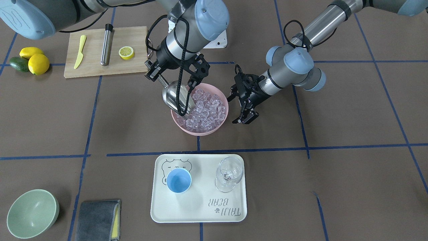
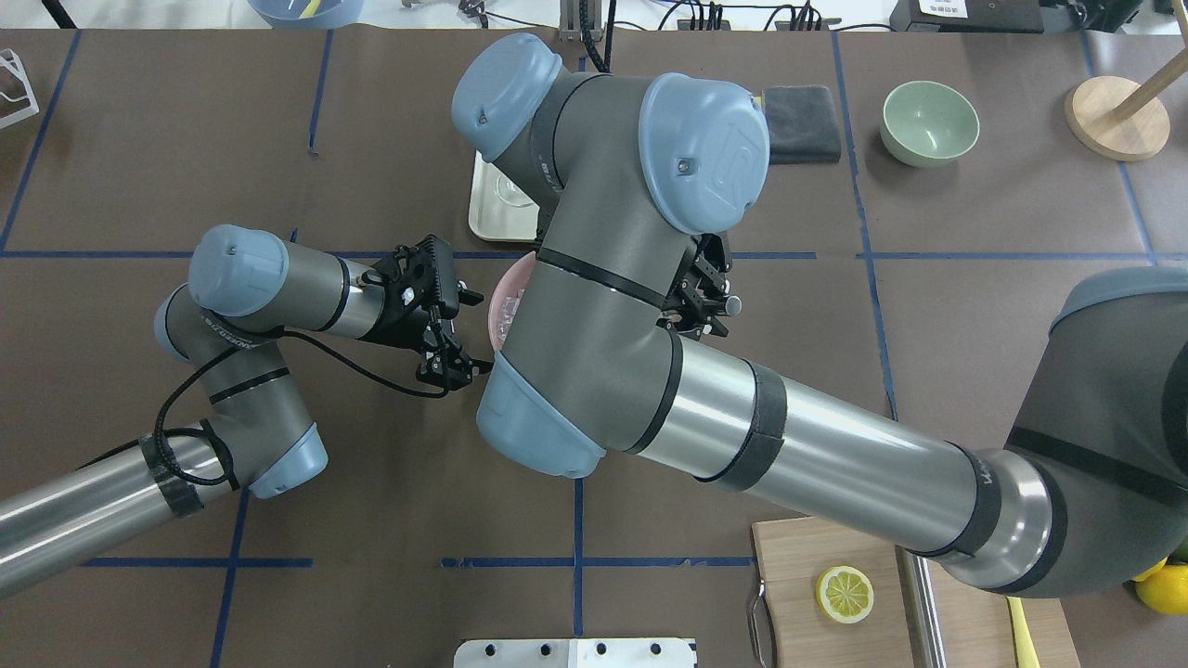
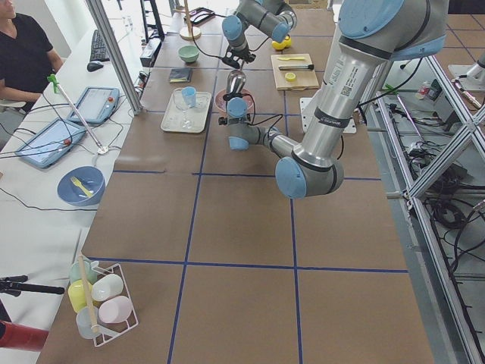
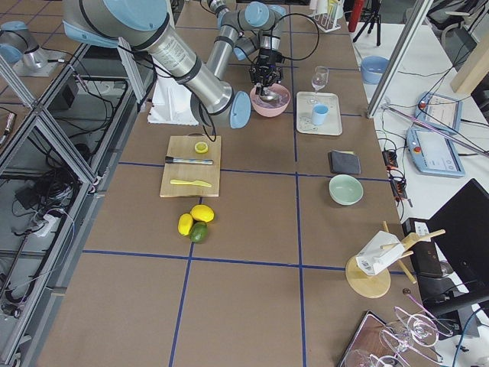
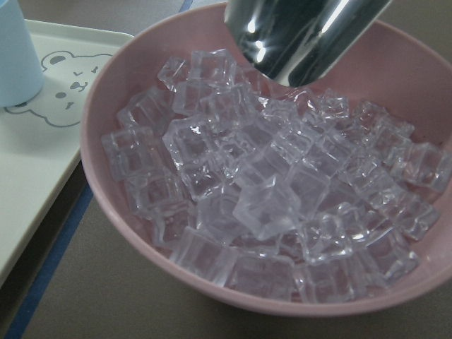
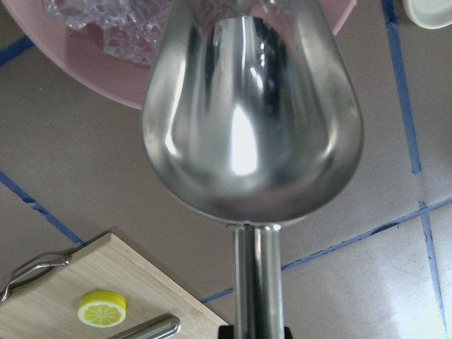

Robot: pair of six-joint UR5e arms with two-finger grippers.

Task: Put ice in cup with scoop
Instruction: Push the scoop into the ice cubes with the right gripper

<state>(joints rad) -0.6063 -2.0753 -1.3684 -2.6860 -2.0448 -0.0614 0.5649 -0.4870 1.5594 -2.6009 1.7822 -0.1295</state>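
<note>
One scoop (image 1: 170, 95), handle clenched in right gripper (image 1: 164, 79), tipped over ice cubes (image 1: 205, 110) heaped in pink bowl (image 1: 200, 132); left gripper (image 1: 245, 118) spread, empty, just right of bowl. Hidden overhead behind arm (image 2: 631, 325), plain from front: blue cup (image 1: 179, 180), empty, on tray (image 1: 200, 214) lettered "TAIJI BEAR"

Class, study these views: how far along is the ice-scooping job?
Done: the right hand grips the scoop. In hand: its mouth points down at the ice in the pink bowl. Left: lifting a load and tipping it into the cup, which looks empty on the tray.
</note>
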